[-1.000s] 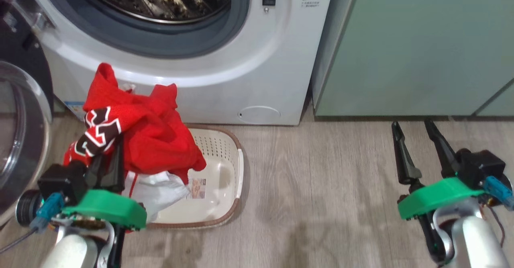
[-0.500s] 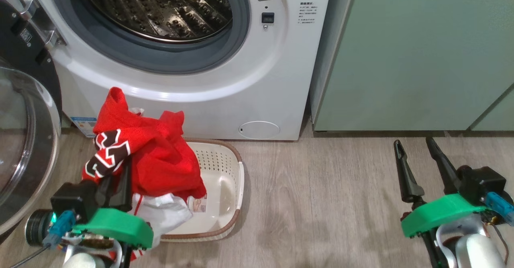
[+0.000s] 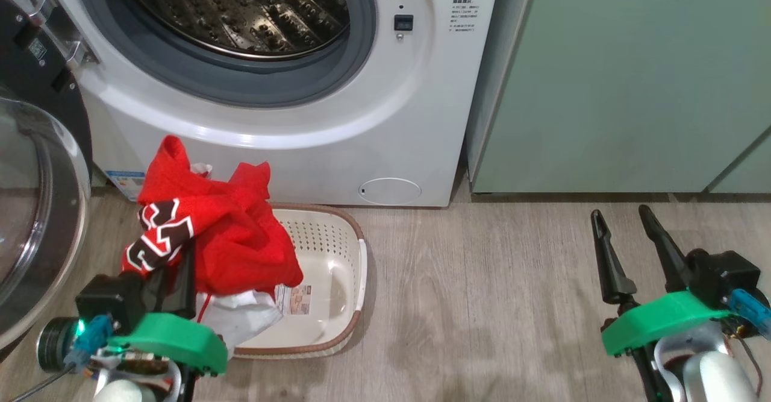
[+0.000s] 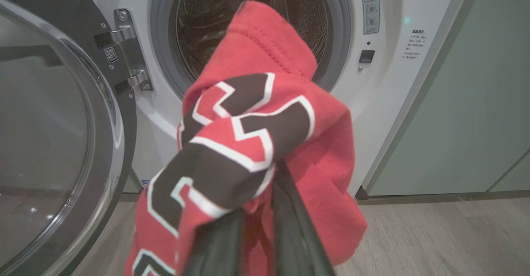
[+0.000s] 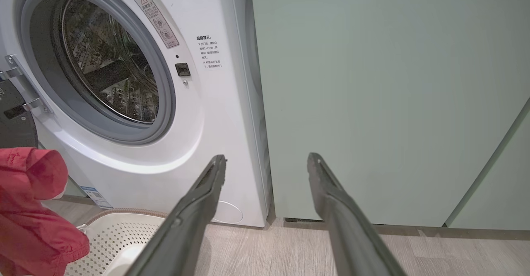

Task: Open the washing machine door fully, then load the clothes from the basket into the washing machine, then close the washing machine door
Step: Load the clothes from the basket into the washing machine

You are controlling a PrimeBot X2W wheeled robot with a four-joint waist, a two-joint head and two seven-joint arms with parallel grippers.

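The red clothes (image 3: 235,233) with white-edged black marks hang from my left gripper (image 3: 181,260), which is shut on them above the left end of the basket (image 3: 340,251). A white part of the cloth still droops into the basket. In the left wrist view the clothes (image 4: 256,135) cover my fingertips, in front of the washing machine (image 4: 381,85) and its open drum mouth. The washing machine door (image 3: 36,209) stands swung open at the left. My right gripper (image 3: 620,212) is open and holds nothing, low over the floor at the right.
Pale green cabinets (image 3: 620,76) stand right of the washing machine (image 3: 337,119). Grey wood floor (image 3: 482,305) lies between the basket and my right gripper (image 5: 267,158). The open door's glass bowl (image 4: 45,135) is close on my left arm's left.
The head camera has tilted up, so more of the drum shows. The left gripper keeps its hold and the clothes hang at about the same height over the basket. The right gripper has stayed put.
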